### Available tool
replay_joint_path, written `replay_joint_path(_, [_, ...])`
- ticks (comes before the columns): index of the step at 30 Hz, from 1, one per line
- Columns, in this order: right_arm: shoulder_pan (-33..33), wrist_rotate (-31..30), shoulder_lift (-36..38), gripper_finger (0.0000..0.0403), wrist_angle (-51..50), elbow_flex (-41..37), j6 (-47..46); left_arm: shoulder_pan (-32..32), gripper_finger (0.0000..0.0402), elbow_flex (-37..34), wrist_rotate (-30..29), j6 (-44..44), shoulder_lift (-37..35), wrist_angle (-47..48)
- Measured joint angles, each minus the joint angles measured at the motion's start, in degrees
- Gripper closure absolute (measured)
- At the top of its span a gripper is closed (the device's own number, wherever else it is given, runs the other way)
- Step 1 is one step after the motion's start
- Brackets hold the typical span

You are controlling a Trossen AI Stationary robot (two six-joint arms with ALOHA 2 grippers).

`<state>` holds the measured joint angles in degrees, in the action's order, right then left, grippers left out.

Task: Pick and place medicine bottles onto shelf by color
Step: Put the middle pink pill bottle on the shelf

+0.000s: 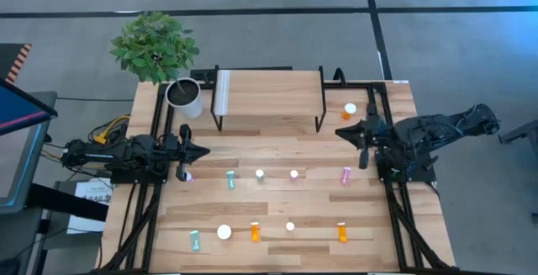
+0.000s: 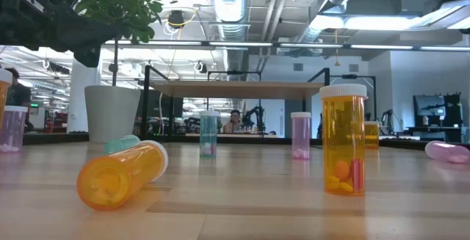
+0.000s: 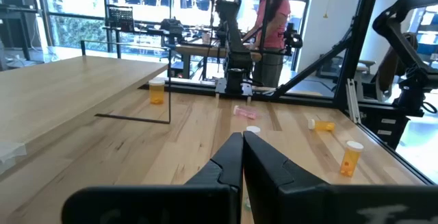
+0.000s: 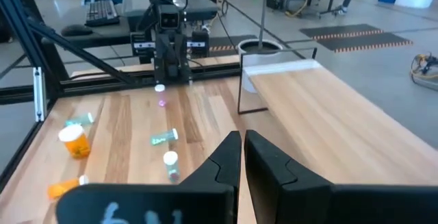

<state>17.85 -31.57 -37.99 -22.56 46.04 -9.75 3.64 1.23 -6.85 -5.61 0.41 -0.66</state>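
Note:
The light-wood shelf (image 1: 269, 94) stands on black legs at the table's far middle, and its top is bare. Small pink, teal and orange medicine bottles stand or lie across the table's near half: a pink one (image 1: 187, 174), a teal one (image 1: 230, 179), a lying pink one (image 1: 345, 175) and an orange one (image 1: 342, 232). Another orange bottle (image 1: 350, 109) stands to the right of the shelf. My left gripper (image 1: 202, 150) hovers shut at the table's left, just beyond the pink bottle. My right gripper (image 1: 343, 132) hovers slightly open at the right, between the orange and the lying pink bottle.
A white pot (image 1: 187, 97) with a leafy plant stands at the shelf's left end. A black frame rail runs along the table's sides. In the low view an orange bottle (image 2: 121, 174) lies close by and another (image 2: 344, 148) stands upright. A person (image 3: 274, 18) stands beyond the table.

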Motion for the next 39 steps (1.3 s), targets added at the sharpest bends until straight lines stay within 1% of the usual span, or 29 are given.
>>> replay_joint_path(6, [0.0,0.0,-0.7,0.0356,-0.8,-0.7,-2.3,0.0,0.0401,0.0,0.0,0.0,0.0,0.0])
replay_joint_path(11, [0.6,0.2,-0.7,0.0356,-1.2,-3.3,-4.1,0.0,0.0401,0.0,0.0,0.0,0.0,0.0])
replay_joint_path(22, [3.1,-0.5,-0.8,0.0356,-1.0,-12.5,-15.2,0.0,0.0401,0.0,0.0,0.0,0.0,0.0])
replay_joint_path(27, [3.3,-1.0,-0.8,0.0352,4.0,-16.4,-17.2,0.0,0.0401,0.0,0.0,0.0,0.0,0.0])
replay_joint_path(30, [3.3,0.3,-0.9,0.0337,6.9,-17.5,-17.2,0.0,0.0401,0.0,0.0,0.0,0.0,0.0])
replay_joint_path(34, [3.3,1.4,-3.2,0.0300,10.6,-19.2,-17.5,0.0,0.0401,0.0,0.0,0.0,0.0,0.0])
replay_joint_path(39, [2.4,1.6,-10.0,0.0240,16.3,-19.5,-17.8,0.0,0.0401,0.0,0.0,0.0,0.0,0.0])
